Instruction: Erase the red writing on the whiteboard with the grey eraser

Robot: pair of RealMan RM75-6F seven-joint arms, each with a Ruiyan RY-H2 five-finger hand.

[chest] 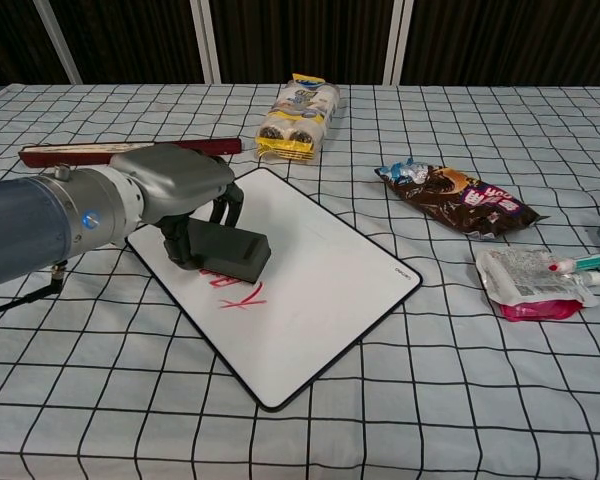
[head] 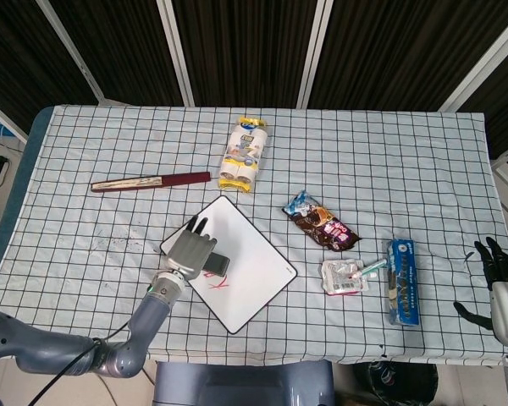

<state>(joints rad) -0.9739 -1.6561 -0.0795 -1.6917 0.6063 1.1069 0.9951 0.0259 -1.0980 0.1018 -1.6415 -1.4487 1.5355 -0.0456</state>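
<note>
A robot test lab, by the look: a worktop (head: pixel 423 152) under a checked cloth (chest: pixel 460 400), dark slatted wall panels (head: pixel 237 51) behind its far edge.

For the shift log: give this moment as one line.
left robot hand: holds eraser | eraser: on whiteboard, covering part of red writing | right robot hand: idle, open, above the table's right edge

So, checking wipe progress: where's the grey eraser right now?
In the chest view, the grey eraser sits left of centre on the whiteboard, gripped by the left hand, covering part of the red writing.
</note>
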